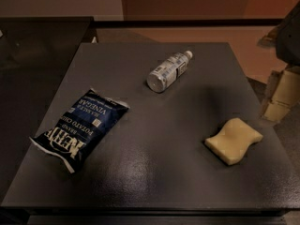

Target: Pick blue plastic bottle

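The blue plastic bottle [168, 71] lies on its side on the dark table [154, 172], at the far middle. It is small and clear, with a silvery look, a pale printed label and a white cap that points away to the right. Its base faces me. My gripper [282, 90] is at the right edge of the view, beyond the table's right side, well to the right of the bottle and apart from it. It holds nothing that I can see.
A dark blue chip bag [82, 125] lies flat at the left of the table. A yellow sponge [233, 139] lies at the right, near the table's edge. A darker surface [37, 46] adjoins the far left.
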Controlling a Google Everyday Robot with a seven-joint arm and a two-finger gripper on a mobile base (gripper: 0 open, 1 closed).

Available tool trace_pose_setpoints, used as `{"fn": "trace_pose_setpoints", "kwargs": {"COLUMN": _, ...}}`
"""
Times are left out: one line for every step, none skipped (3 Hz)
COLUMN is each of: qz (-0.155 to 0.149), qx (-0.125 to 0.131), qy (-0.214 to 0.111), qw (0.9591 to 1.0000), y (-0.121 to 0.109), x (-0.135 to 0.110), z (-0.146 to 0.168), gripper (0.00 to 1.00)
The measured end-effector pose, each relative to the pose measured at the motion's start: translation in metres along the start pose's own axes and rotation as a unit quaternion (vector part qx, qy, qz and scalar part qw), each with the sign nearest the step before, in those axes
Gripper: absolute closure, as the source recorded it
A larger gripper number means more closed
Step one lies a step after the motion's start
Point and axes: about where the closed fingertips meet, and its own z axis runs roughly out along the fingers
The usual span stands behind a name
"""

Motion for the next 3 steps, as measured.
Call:
{"fn": "trace_pose_setpoints", "kwargs": {"qz": 0.000, "qx": 0.000, "qy": 0.000, "qw": 1.0000, "y": 0.000, "x": 0.000, "z": 0.000, "gripper": 0.00}}
{"fn": "trace_pose_setpoints", "kwargs": {"qz": -0.018, "qx": 0.005, "qy": -0.013, "qw": 0.9997, "y": -0.009, "x": -0.008, "z": 0.002, "gripper": 0.00}}
{"fn": "trace_pose_setpoints", "kwargs": {"qz": -0.058, "qx": 0.010, "qy": -0.029, "qw": 0.9979, "y": -0.031, "x": -0.026, "z": 0.011, "gripper": 0.00}}
